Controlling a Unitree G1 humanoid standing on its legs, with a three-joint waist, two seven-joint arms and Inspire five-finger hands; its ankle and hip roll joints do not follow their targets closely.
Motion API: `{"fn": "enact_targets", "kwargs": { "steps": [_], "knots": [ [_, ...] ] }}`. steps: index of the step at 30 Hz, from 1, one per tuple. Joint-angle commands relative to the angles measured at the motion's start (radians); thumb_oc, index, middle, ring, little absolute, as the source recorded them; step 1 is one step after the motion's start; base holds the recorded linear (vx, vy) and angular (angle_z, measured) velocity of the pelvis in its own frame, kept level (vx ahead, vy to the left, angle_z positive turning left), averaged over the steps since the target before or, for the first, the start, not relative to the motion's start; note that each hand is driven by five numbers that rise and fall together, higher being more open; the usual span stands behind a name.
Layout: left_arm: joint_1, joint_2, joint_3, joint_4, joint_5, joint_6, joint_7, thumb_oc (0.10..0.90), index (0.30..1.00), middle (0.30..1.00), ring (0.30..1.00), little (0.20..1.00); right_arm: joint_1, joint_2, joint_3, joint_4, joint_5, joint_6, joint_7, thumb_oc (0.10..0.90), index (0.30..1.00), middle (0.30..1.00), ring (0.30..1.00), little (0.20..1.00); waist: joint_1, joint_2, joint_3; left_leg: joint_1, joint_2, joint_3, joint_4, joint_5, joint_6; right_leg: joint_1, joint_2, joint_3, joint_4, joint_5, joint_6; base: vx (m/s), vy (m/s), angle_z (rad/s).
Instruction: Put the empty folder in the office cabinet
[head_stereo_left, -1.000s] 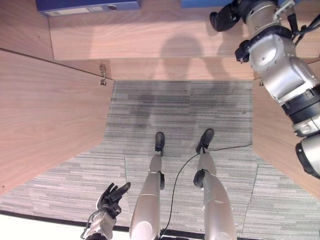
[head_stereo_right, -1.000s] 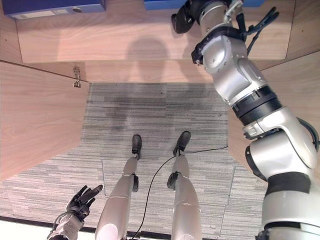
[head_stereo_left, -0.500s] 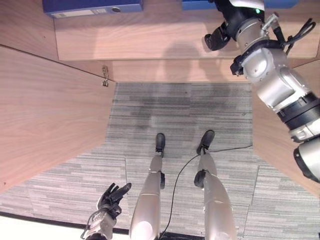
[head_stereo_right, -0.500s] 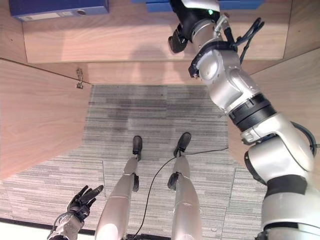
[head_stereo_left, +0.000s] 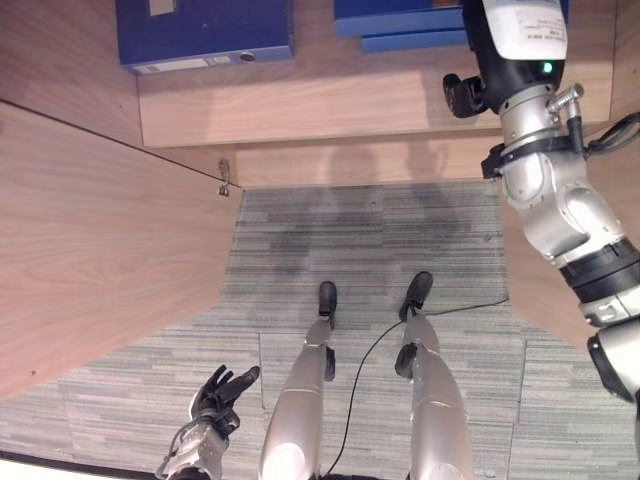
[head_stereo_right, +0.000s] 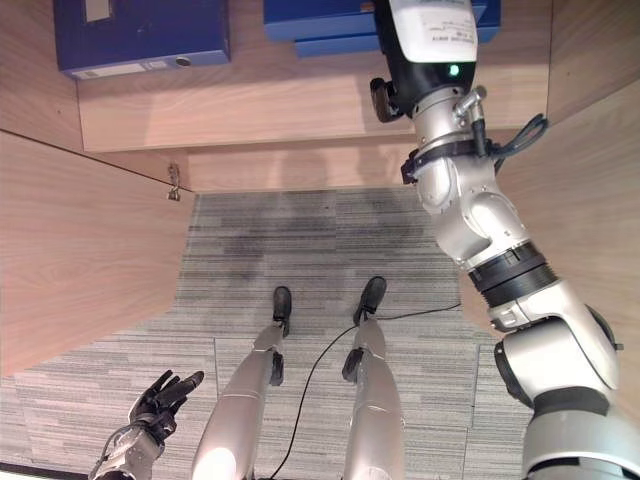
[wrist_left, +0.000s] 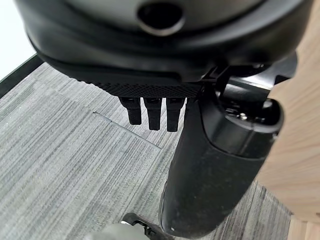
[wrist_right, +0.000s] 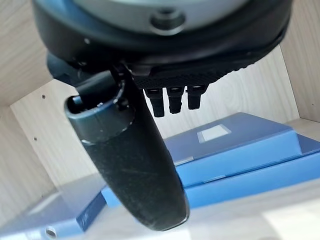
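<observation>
The right hand (wrist_right: 135, 165) is extended into the open cabinet (head_stereo_left: 330, 100), above the wooden shelf. In the eye views the back of the hand, with its white shell, is in plain view; the thumb protrudes at its left side. The right wrist view shows the thumb standing out from the palm and the fingers (wrist_right: 172, 100) straight in a short row, with nothing between them: the hand is relaxed and empty.

Two blue folders lie stacked flat on the shelf directly beyond this hand. The upper folder (wrist_right: 235, 145) bears a pale label on its cover; the lower folder (wrist_right: 260, 177) projects slightly forward beneath it. In the eye views the top edge of the picture cuts both off and the right arm covers their right portion. Whether the fingers touch the stack cannot be determined. Which folder is the empty one cannot be determined either.

A third, darker blue folder (head_stereo_left: 205, 35) lies flat at the left end of the same shelf, well apart from the stack, spine facing outward with a round hole near its right end. Its far part is also cut off.

The left cabinet door (head_stereo_left: 100, 240) stands open, with a metal hinge (head_stereo_left: 224, 178) at its inner corner. The right door shows as a narrow strip behind the right arm.

The left hand (head_stereo_left: 220, 392) hangs low at the robot's left side above the grey carpet (head_stereo_left: 360, 230), fingers spread and straight, holding nothing.
</observation>
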Motion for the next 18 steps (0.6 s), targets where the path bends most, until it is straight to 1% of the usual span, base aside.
{"fn": "enact_targets", "kwargs": {
  "steps": [1,3,7,9,11,13,14,15,16,18],
  "knots": [
    [0.138,0.071,0.006,0.072,0.014,-0.007,0.014,0.8,0.9,0.9,0.9,0.9,-0.006,-0.003,0.078,-0.067,-0.034,-0.063,0.014,0.8,0.9,0.9,0.9,0.9,-0.025,-0.004,-0.151,-0.022,-0.008,-0.026,0.097,-0.182,0.008,0.001,-0.033,0.041,0.047,-0.116,0.11,0.02,0.032,-0.04],
    [0.141,0.074,0.023,0.091,0.027,0.003,0.01,0.8,0.9,0.9,0.9,0.9,0.01,-0.002,0.108,-0.081,-0.017,-0.07,0.078,0.8,0.9,0.9,0.9,0.9,-0.029,-0.009,-0.16,-0.017,-0.007,-0.019,0.106,-0.19,0.009,0.004,-0.034,0.045,0.043,-0.112,0.112,0.02,0.028,-0.06],
    [0.151,0.076,0.062,0.129,0.061,0.018,-0.003,0.8,0.9,0.9,0.9,0.9,0.051,0.0,0.154,-0.075,0.03,-0.095,0.163,0.8,0.9,0.9,0.9,0.9,-0.037,-0.018,-0.183,-0.021,-0.005,-0.003,0.118,-0.198,0.011,-0.002,-0.035,0.053,0.039,-0.106,0.113,0.0,0.021,-0.08],
    [0.149,0.074,0.078,0.145,0.068,0.024,-0.007,0.8,0.9,0.9,0.9,0.9,0.073,0.012,0.179,-0.054,0.069,-0.098,0.21,0.8,0.9,0.9,0.9,0.9,-0.041,-0.022,-0.196,-0.02,-0.001,0.002,0.127,-0.201,0.01,-0.003,-0.034,0.055,0.04,-0.11,0.111,0.0,0.0,0.0],
    [0.149,0.066,0.089,0.161,0.076,0.039,-0.017,0.8,0.9,0.9,0.9,0.9,0.123,0.037,0.193,-0.031,0.105,-0.093,0.256,0.8,0.9,0.9,0.9,0.9,-0.046,-0.032,-0.212,0.008,0.005,0.007,0.134,-0.21,0.011,0.02,-0.028,0.06,0.043,-0.118,0.109,0.03,0.009,-0.06],
    [0.149,0.061,0.093,0.17,0.09,0.049,-0.021,0.8,0.9,0.9,0.9,0.9,0.182,0.059,0.19,-0.006,0.134,-0.091,0.28,0.8,0.9,0.9,0.9,0.9,-0.049,-0.037,-0.22,0.043,0.005,0.01,0.141,-0.219,0.012,0.057,-0.027,0.061,0.047,-0.126,0.11,0.05,0.017,-0.06],
    [0.15,0.062,0.093,0.17,0.091,0.049,-0.021,0.8,0.9,0.9,0.9,0.9,0.183,0.059,0.19,-0.006,0.134,-0.091,0.28,0.8,0.9,0.9,0.9,0.9,-0.048,-0.038,-0.218,0.046,0.005,0.011,0.14,-0.219,0.012,0.06,-0.026,0.061,0.046,-0.127,0.11,0.04,0.021,-0.03],
    [0.15,0.059,0.096,0.179,0.102,0.056,-0.023,0.8,0.9,0.9,0.9,0.9,0.217,0.073,0.18,-0.003,0.154,-0.089,0.297,0.8,0.9,0.9,0.9,0.9,-0.05,-0.042,-0.221,0.073,0.004,0.014,0.138,-0.225,0.013,0.087,-0.024,0.061,0.045,-0.131,0.111,0.06,0.038,-0.01],
    [0.147,0.05,0.096,0.195,0.111,0.063,-0.029,0.8,0.9,0.9,0.9,0.9,0.288,0.109,0.165,0.032,0.191,-0.087,0.307,0.8,0.9,0.9,0.9,0.9,-0.051,-0.048,-0.224,0.12,-0.002,0.017,0.142,-0.236,0.017,0.143,-0.023,0.064,0.041,-0.135,0.115,0.07,0.055,-0.05],
    [0.139,0.042,0.094,0.209,0.12,0.069,-0.032,0.8,0.9,0.9,0.9,0.9,0.373,0.145,0.127,0.066,0.239,-0.086,0.31,0.8,0.9,0.9,0.9,0.9,-0.053,-0.056,-0.221,0.179,-0.003,0.026,0.144,-0.248,0.02,0.21,-0.023,0.063,0.03,-0.138,0.122,0.06,0.061,-0.12]
  ]
}}
